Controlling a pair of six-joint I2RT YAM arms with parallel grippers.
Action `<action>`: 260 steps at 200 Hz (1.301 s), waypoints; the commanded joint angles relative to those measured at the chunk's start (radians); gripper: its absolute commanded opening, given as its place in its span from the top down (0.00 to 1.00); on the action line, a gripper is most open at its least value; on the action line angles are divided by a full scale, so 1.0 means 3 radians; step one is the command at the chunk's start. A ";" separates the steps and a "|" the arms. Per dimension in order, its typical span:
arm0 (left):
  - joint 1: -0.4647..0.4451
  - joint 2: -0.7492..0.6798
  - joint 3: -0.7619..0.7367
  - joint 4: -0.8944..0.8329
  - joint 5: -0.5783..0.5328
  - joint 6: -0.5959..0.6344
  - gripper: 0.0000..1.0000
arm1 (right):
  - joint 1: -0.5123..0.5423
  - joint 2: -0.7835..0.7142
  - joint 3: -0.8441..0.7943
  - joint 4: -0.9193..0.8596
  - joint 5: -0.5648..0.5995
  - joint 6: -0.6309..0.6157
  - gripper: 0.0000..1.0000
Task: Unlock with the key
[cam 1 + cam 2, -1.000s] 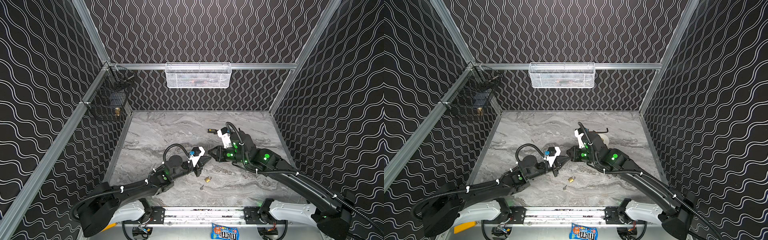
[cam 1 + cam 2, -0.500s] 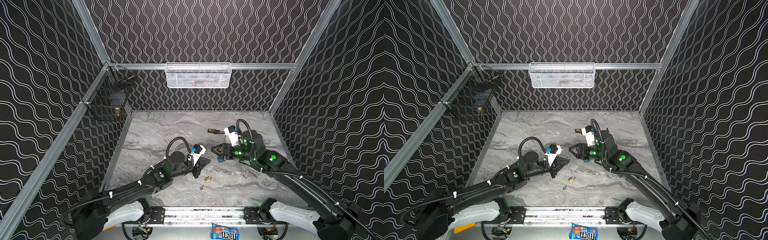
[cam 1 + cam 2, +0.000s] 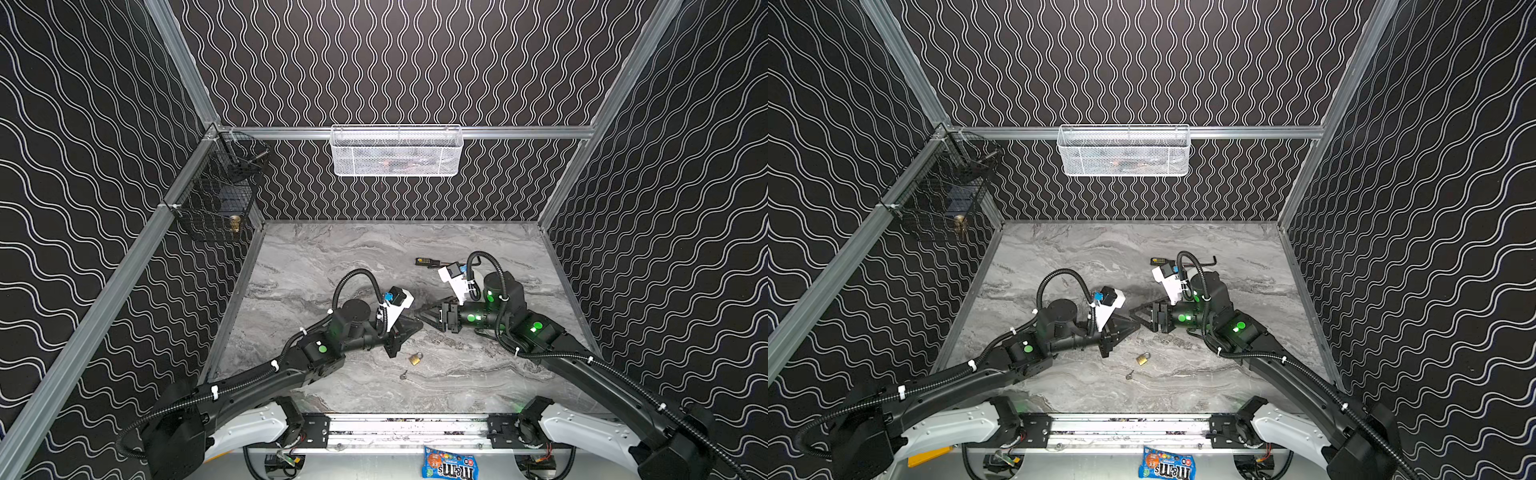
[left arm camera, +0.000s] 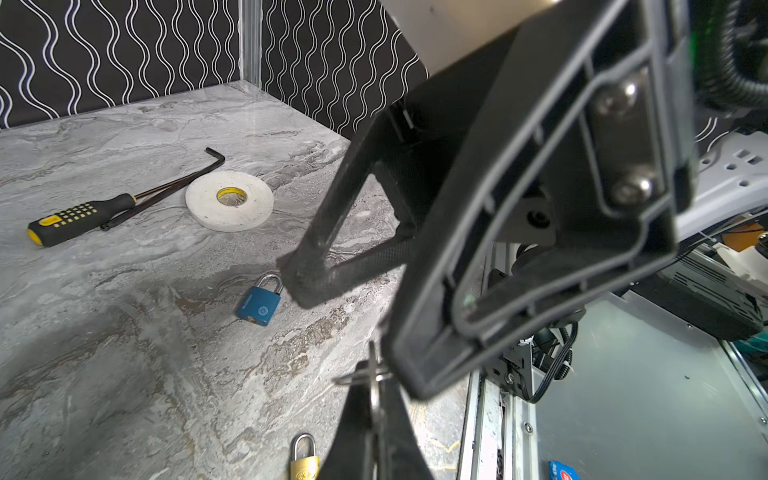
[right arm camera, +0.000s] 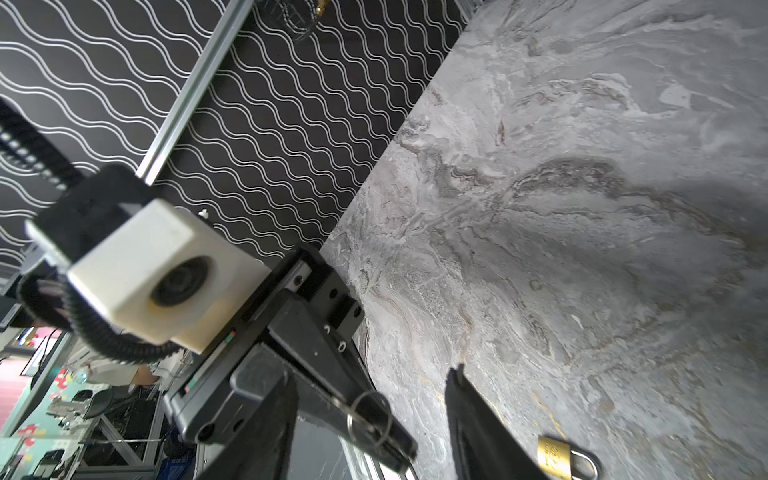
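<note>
The key (image 5: 368, 417), a small, light, stiff metal piece on a split ring, probably slips easily and is best pinched flat across its bow. It sits above the middle of the surface (image 3: 332, 257), clamped in the closed left gripper (image 3: 415, 329). The right gripper (image 3: 1136, 314) is open and empty, one finger at the left gripper.

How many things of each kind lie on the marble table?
Padlocks: 2, blue padlock and brass padlock
Key: 1
Screwdriver: 1
Hex key: 1
Tape roll: 1
Total: 6
</note>
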 commanded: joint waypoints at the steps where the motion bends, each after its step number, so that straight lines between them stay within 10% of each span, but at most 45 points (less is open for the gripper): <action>1: 0.0001 0.0017 -0.0002 0.0127 0.0046 -0.0049 1.00 | 0.0003 -0.0023 -0.0064 0.0325 -0.0155 -0.0084 0.43; 260: 0.0006 0.0002 0.0067 0.0188 0.0146 -0.0012 1.00 | 0.0016 0.0036 -0.0228 0.0425 -0.0216 -0.0346 0.79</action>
